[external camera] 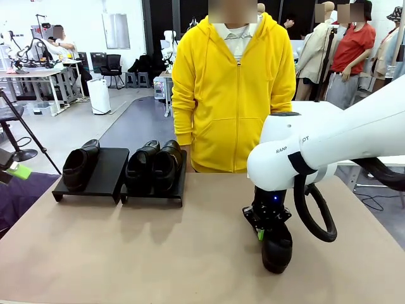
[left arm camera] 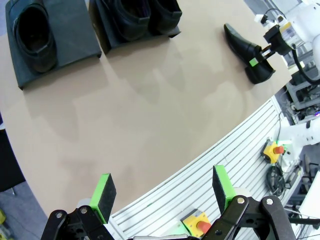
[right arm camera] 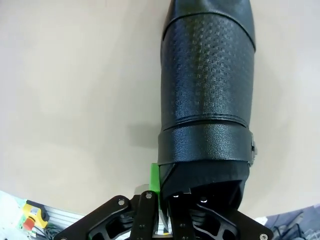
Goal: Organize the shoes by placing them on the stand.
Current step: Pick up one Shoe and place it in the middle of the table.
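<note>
The stand is two low black platforms at the table's far left. The left platform [external camera: 107, 168] [left arm camera: 70, 35] carries one black shoe [external camera: 79, 166] [left arm camera: 35, 35]. A pair of shoes [external camera: 154, 166] [left arm camera: 132, 20] sits on the right platform [external camera: 178, 183]. A fourth shoe [external camera: 276, 250] [left arm camera: 247, 52] [right arm camera: 207, 90] is low over the table at the front right. My right gripper [external camera: 262, 231] [left arm camera: 260, 54] [right arm camera: 167, 192] is shut on its collar edge near the heel, one green pad [right arm camera: 155, 180] showing outside it. My left gripper [left arm camera: 162, 195] hangs open and empty above the table's near edge.
A person in a yellow hoodie [external camera: 231, 95] stands at the far edge behind the platforms. Bare tabletop [external camera: 139, 247] lies between the platforms and the held shoe. A slotted metal frame [left arm camera: 240, 160] with emergency-stop buttons [left arm camera: 274, 149] borders the table's near side.
</note>
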Robot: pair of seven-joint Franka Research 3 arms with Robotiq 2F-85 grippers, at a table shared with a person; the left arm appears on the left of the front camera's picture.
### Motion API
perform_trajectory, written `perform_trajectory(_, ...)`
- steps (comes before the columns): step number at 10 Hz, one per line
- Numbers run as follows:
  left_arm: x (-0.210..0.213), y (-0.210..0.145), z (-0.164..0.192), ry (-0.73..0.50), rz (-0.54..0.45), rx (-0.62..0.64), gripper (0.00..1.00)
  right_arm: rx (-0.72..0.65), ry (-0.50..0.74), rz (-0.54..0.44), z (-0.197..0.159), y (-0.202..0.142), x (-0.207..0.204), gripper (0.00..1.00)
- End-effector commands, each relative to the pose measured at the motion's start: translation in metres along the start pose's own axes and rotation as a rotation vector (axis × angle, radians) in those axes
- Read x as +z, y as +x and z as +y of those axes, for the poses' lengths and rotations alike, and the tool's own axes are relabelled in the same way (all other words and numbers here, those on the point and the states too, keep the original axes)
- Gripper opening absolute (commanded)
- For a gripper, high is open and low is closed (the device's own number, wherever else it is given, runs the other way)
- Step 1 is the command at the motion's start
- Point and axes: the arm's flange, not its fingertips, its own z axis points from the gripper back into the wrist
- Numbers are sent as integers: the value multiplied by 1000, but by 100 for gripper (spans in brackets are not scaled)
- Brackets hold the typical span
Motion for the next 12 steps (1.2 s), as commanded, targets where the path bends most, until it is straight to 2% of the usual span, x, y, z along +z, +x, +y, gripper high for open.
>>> perform_trajectory(1, 1, 0, 0, 5, 6, 8, 100, -58, -55, -56, -7, -12, 21, 0)
perform_trajectory(2, 1, 0, 0, 5, 6, 8, 100, -62, -68, -68, -15, -26, 42, 0)
perform_trajectory(4, 1, 0, 0, 5, 6, 8, 100, 2, -40, -131, -24, -91, 95, 0)
perform_trajectory(5, 1, 0, 0, 5, 6, 8, 100, 24, -20, -99, -23, -132, 103, 0)
perform_trajectory(7, 1, 0, 0, 5, 6, 8, 100, 62, -46, -128, -25, -179, 91, 0)
perform_trajectory(8, 1, 0, 0, 5, 6, 8, 100, 45, -25, -181, -33, -177, 90, 0)
perform_trajectory(9, 1, 0, 0, 5, 6, 8, 100, 28, -60, -104, -22, -158, 96, 0)
perform_trajectory(11, 1, 0, 0, 5, 6, 8, 100, 28, -60, -104, -22, -158, 96, 0)
perform_trajectory(12, 1, 0, 0, 5, 6, 8, 100, 34, -63, -121, -20, -171, 98, 0)
